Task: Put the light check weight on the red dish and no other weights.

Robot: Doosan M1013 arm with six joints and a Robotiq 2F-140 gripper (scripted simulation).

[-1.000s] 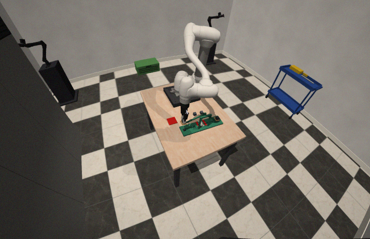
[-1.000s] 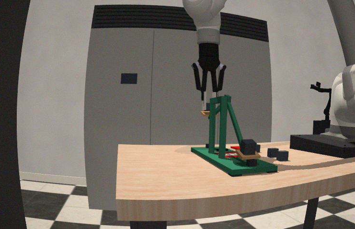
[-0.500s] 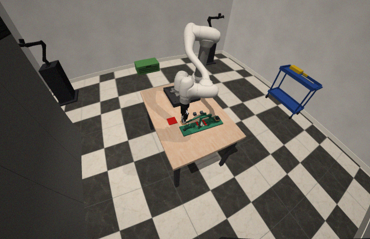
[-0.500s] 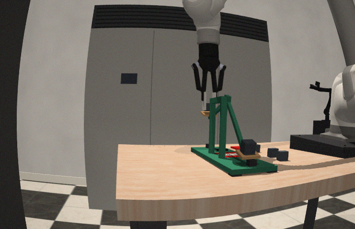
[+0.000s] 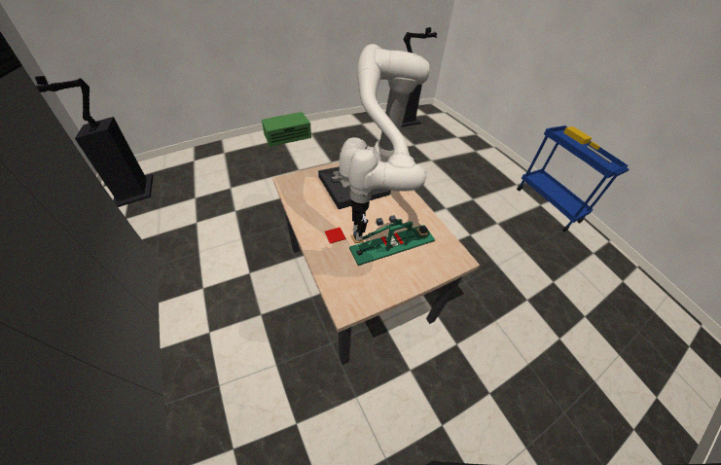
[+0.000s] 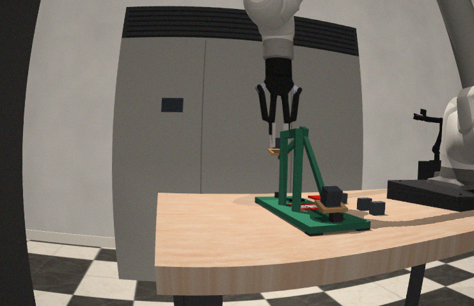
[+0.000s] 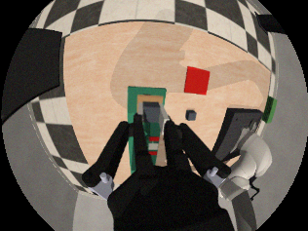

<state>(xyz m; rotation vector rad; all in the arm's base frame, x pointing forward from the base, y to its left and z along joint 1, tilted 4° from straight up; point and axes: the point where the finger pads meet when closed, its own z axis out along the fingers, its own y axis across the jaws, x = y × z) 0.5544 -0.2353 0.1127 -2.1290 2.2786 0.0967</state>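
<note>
The green rocker balance [image 5: 366,258] [image 6: 339,228] [image 7: 132,108] is tilted. Its near pan [image 6: 320,207] is low and bears one dark weight [image 5: 422,230] [image 6: 331,196]. Its far pan [image 6: 271,151] [image 7: 141,97] is high. My gripper [image 5: 358,235] [image 6: 278,139] [image 7: 150,109] points down there and is shut on another dark weight, at the pan. Loose dark weights [image 6: 364,203] [image 6: 377,208] stand on the table; a third [image 6: 344,198] [image 7: 191,115] stands nearer the dish. The red dish [image 5: 335,234] [image 7: 197,80] lies flat and bare. The pointer's exact position cannot be made out.
The balance's green posts [image 6: 297,169] rise beside the gripper and partly hide the held weight in the exterior view. The arm's black base plate [image 5: 344,198] [image 6: 421,196] [image 7: 229,131] is on the wooden table [image 5: 382,290].
</note>
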